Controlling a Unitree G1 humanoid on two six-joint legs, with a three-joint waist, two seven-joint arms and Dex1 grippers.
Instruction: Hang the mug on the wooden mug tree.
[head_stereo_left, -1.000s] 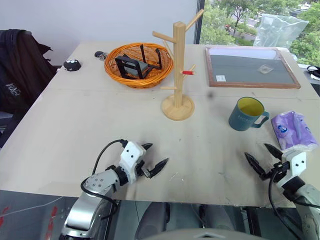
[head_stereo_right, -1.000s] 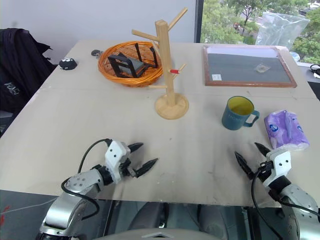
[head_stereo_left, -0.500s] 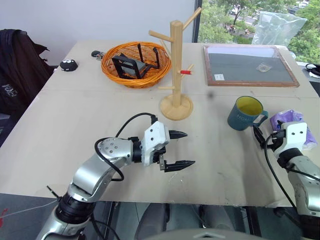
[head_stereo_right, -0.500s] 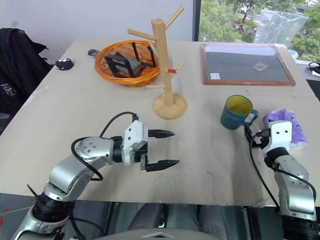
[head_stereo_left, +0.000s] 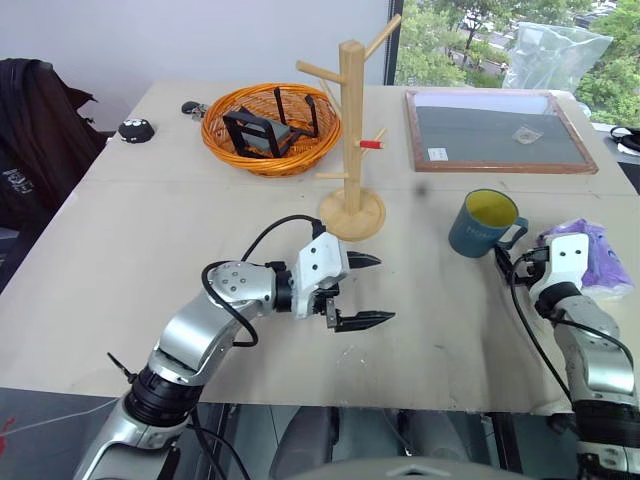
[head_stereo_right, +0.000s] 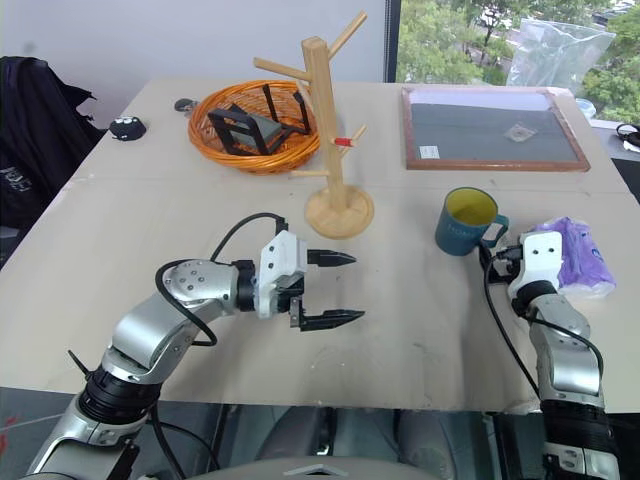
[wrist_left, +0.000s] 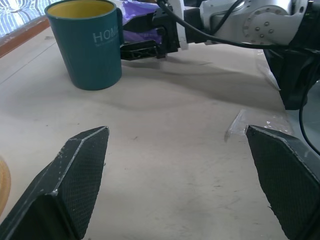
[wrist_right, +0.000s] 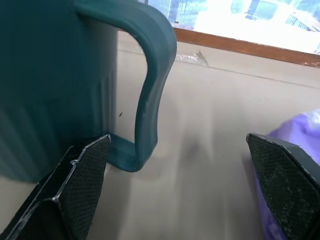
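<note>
Upright teal mug (head_stereo_left: 484, 222) beside mug tree (head_stereo_left: 352, 150)

Teal mug (head_stereo_left: 484, 223) w/ yellow inside, pale lettering; light-wood tree (head_stereo_left: 352, 140), red-tipped peg; orange basket (head_stereo_left: 270, 129); purple pack (head_stereo_left: 588, 254).

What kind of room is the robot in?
Probably an office or lab, high up. A big window looks down on treetops, and the plain table holds test things: a wooden mug tree, a mug and an orange basket.
</note>
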